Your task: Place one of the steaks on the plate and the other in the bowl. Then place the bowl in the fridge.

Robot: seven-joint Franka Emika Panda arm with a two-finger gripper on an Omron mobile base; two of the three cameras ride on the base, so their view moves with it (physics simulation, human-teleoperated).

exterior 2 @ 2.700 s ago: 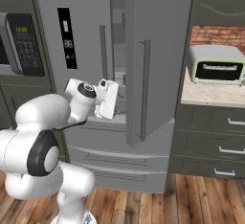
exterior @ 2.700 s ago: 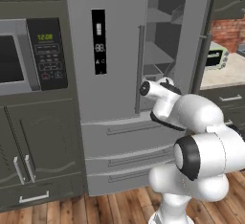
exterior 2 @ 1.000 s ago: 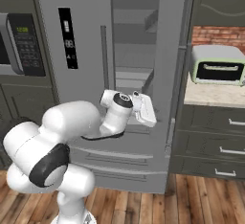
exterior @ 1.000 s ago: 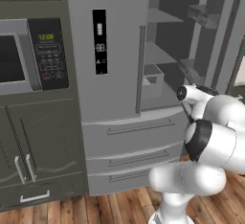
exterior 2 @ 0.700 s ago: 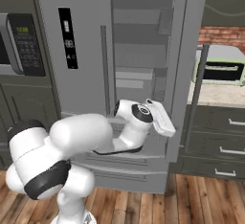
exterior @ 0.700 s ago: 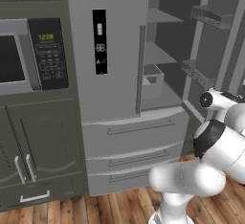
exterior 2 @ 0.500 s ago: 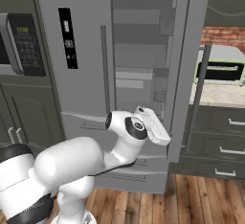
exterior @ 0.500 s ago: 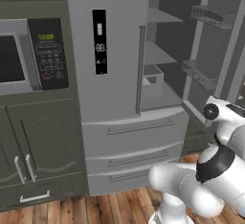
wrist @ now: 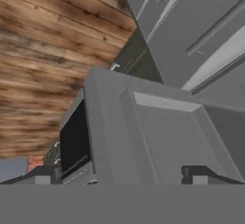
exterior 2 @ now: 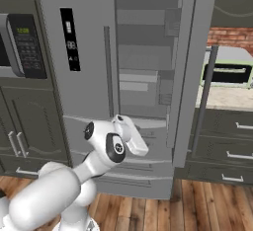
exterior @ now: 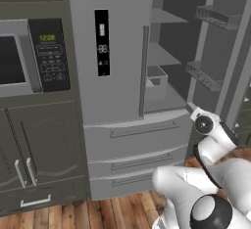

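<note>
Gripper [wrist: 119, 173] spread wide and empty, having just pushed the fridge [exterior: 122, 76] door [exterior 2: 190, 67], now swung fully open; steaks, plate and bowl aren't in sight.

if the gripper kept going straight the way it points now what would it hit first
Most likely the open fridge door, whose grey panel sits right between the open gripper fingertips; depth is hard to judge.

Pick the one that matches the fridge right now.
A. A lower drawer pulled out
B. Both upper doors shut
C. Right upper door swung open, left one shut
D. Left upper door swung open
C: the fridge shows bare shelves on its right side, with the right door swung out.
</note>
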